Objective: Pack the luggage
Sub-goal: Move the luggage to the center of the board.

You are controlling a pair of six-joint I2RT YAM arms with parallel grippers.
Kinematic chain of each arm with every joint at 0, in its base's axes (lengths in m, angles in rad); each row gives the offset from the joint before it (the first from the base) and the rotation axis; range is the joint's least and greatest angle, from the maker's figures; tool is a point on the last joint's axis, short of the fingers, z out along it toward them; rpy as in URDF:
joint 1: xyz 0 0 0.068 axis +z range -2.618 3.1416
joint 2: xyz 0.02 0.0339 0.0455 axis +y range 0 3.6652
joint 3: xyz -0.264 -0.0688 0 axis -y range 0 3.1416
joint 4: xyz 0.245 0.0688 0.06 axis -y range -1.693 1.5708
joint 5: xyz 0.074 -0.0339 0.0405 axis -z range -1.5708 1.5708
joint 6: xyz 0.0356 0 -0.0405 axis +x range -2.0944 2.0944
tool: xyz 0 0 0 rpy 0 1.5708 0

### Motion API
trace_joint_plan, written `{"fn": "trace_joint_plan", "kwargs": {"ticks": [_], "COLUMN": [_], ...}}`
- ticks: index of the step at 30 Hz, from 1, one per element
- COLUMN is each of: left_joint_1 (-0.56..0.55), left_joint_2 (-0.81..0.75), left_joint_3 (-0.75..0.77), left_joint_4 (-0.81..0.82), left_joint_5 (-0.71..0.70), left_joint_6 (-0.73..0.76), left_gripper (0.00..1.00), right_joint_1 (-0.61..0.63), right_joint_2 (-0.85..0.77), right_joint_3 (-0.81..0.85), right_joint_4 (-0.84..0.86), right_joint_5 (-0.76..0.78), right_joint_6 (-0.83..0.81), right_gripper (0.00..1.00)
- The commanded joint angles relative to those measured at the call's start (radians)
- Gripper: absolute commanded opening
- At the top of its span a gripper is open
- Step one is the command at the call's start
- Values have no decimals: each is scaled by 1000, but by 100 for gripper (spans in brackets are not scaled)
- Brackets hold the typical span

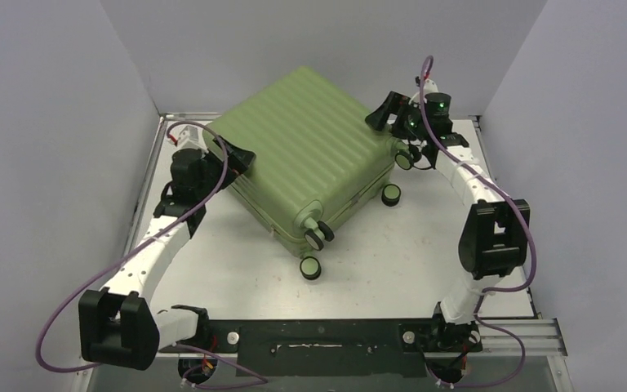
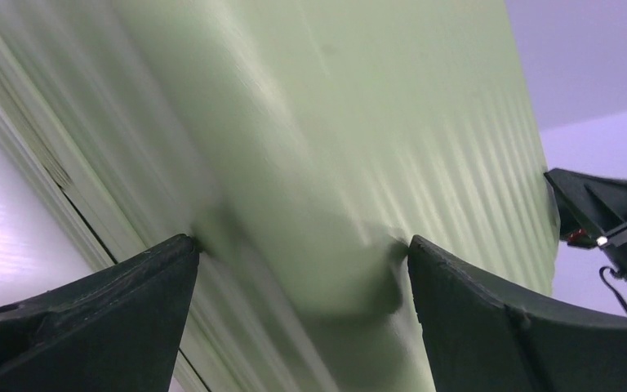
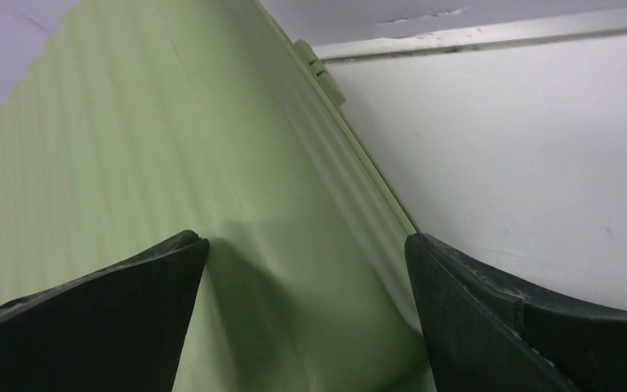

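Observation:
The luggage is a light-green ribbed hard-shell suitcase, lying closed and flat at the back middle of the table, turned at an angle. Its black wheels point toward the near side. My left gripper is open at the suitcase's left corner, and in the left wrist view both fingertips touch the shell. My right gripper is open at the right back corner. In the right wrist view its jaws straddle the shell's edge.
The white table is boxed in by grey walls at the left, back and right. A black base rail runs along the near edge. The right gripper's body shows in the left wrist view.

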Motion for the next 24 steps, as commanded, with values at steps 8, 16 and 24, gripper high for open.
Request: {"fn": "trace_joint_plan", "kwargs": {"ticks": [8, 16, 24], "left_joint_1": [-287, -238, -172], "left_joint_2": [178, 13, -423], "left_joint_3": [46, 46, -215], "left_joint_4": [133, -90, -78], "left_joint_5": [87, -67, -189], "left_joint_6": [2, 147, 405], "left_gripper": [94, 93, 91], "right_joint_1": [-91, -82, 63], "right_joint_2": [-255, -440, -625], "right_joint_3": [-191, -188, -257], "right_joint_4": [-48, -117, -86], "right_joint_5": [150, 432, 542], "right_joint_6": [31, 39, 4], "right_gripper": [95, 95, 94]}}
